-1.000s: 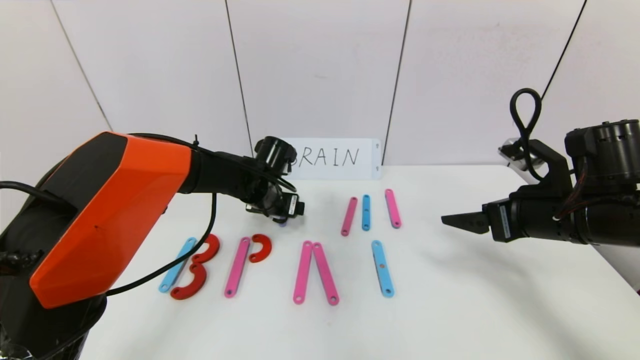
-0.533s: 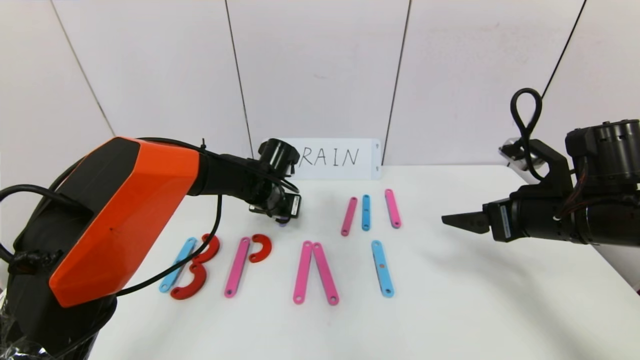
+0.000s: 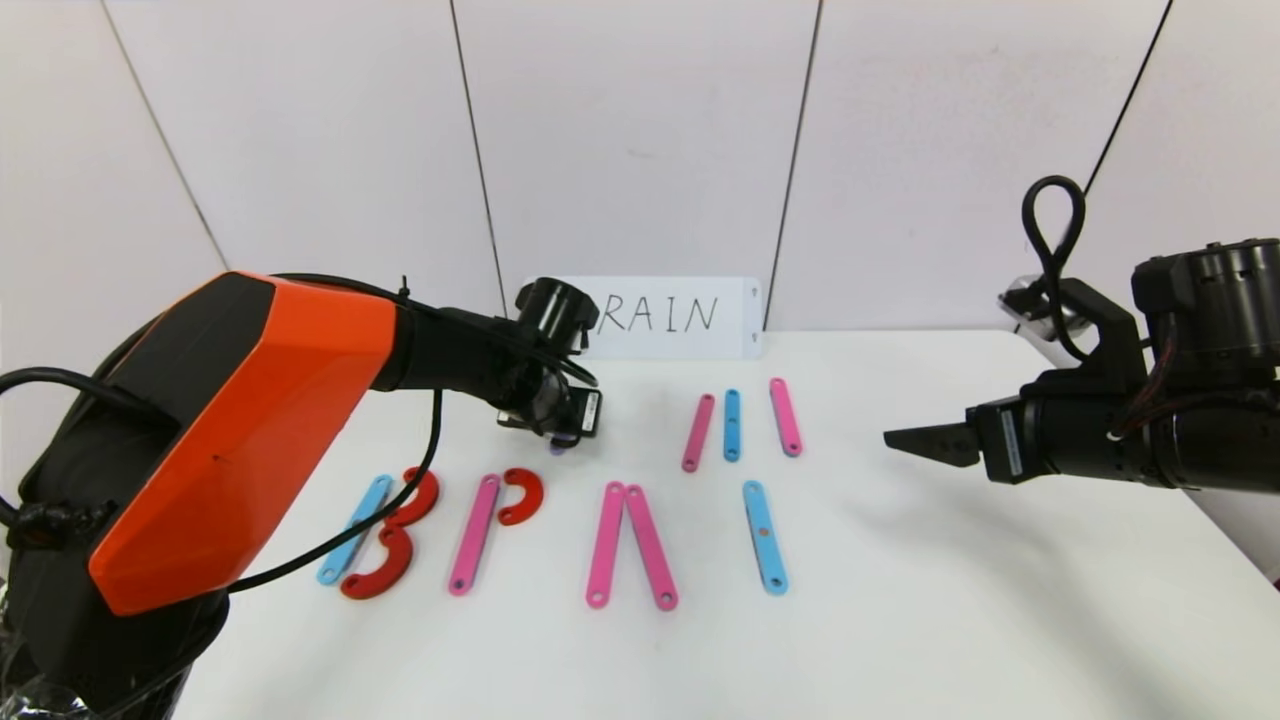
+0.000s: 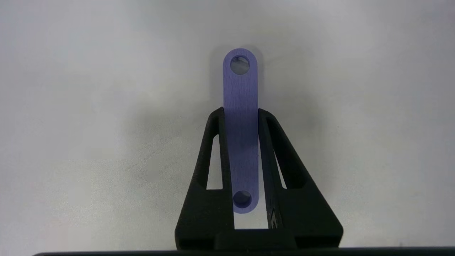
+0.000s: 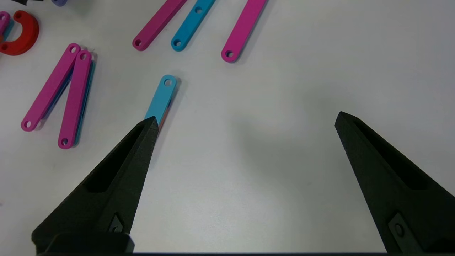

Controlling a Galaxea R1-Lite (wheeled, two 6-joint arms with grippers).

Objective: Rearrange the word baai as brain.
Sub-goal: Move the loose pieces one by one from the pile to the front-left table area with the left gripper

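White table (image 3: 900, 620) under pale wall panels, white "BRAIN" card (image 3: 680, 318) at twelve o'clock. Left gripper (image 4: 241, 117), at ten o'clock of centre, wide a second ago, now clenched on short purple perforated bar (image 4: 240, 106): likely the R's missing leg. Right gripper (image 5: 245, 121) parked at three o'clock, released. Counted: five pink bars, three blue, three red hooks, one purple.
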